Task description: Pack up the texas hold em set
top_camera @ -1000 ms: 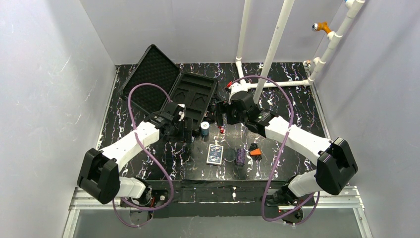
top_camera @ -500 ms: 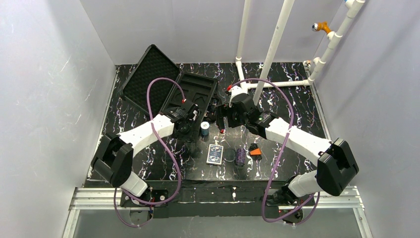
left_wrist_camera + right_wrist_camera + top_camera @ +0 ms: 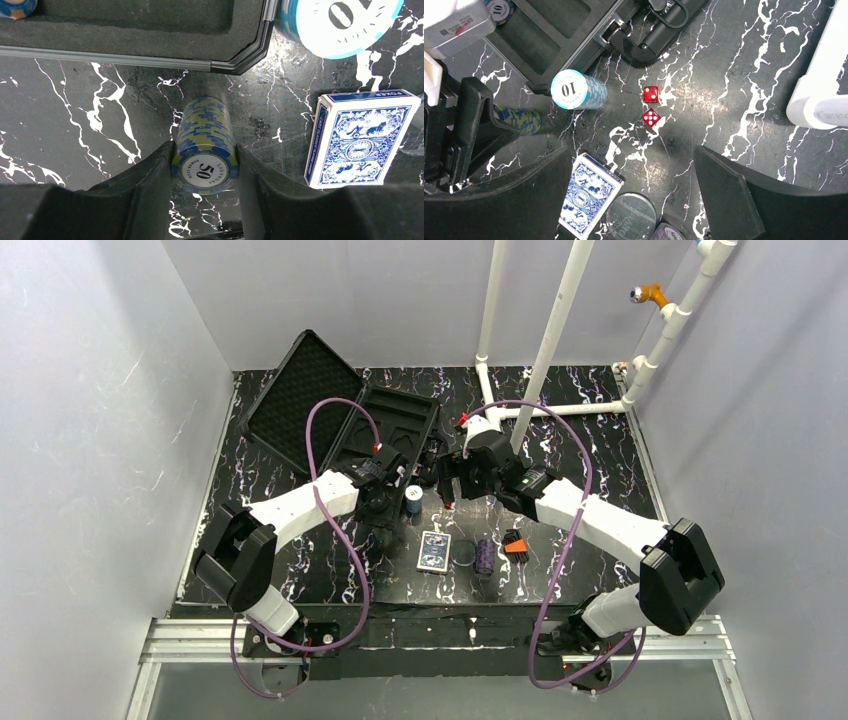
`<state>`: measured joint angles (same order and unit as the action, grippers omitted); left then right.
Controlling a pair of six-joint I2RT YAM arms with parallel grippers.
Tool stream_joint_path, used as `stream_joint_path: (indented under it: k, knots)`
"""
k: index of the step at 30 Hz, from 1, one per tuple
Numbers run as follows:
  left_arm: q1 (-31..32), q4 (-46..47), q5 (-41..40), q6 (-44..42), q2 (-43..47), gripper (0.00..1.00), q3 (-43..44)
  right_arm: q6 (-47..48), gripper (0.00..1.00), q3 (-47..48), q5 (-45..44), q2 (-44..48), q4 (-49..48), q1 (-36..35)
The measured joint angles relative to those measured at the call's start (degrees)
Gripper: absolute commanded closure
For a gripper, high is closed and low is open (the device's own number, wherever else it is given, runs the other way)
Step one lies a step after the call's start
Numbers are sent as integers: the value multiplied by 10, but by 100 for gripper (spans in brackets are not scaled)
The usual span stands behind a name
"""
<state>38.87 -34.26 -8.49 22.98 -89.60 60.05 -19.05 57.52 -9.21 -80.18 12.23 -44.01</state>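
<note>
The black, white-veined counter (image 3: 600, 440) carries the whole set. The black hard case (image 3: 300, 400) lies open at the far left, its foam-lined lid tilted back and its moulded tray facing up. One teal chip (image 3: 499, 7) already sits in a tray compartment.

The left arm reaches to the near corner of the case. The left fingers (image 3: 150, 185) press against both sides of the blue-and-yellow chip roll (image 3: 205, 145), which stands on end on the counter, just in front of the case edge, with its "50" face toward the wrist camera.

The right arm hangs over the middle of the counter. The right fingers (image 3: 734, 190) stand wide apart and hold nothing.

Remaining items, all outside the case:
- Card deck (image 3: 362, 137) – blue-backed box, flat on the counter, right of the gripped roll.
- Teal chip roll (image 3: 574, 90) – standing on end beside the case corner, "10" face up.
- Purple chip roll (image 3: 485, 555) – on its side, near the front edge.
- Disc (image 3: 631, 217) – clear, round, between the deck and the purple roll.
- Two red dice (image 3: 650, 93) – close together, right of the teal roll.
</note>
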Motion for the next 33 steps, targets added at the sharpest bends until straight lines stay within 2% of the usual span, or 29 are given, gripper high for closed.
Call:
stream_joint_path:
  k: [1, 9, 15, 17, 19, 24, 33]
  knots:
    - [0, -1, 0, 0, 0, 100, 0, 0, 2, -1, 0, 0, 1, 0]
    - [3, -23, 9, 0, 10, 100, 4, 34, 2, -3, 14, 0, -1, 0]
    - [3, -58, 19, 0, 76, 100, 19, 72, 2, -26, 63, 19, -27, 0]
    - [3, -77, 28, 0, 111, 100, 40, 84, 2, -47, 95, 40, -49, 0]
    - [3, -87, 35, 0, 125, 100, 49, 110, 1, -96, 168, 90, -131, -3]
    - [3, -120, 62, 0, 153, 100, 72, 154, 2, -161, 243, 146, -224, -20]
    - [2, -143, 138, 3, 208, 100, 119, 253, 2, -165, 317, 129, -281, -69]
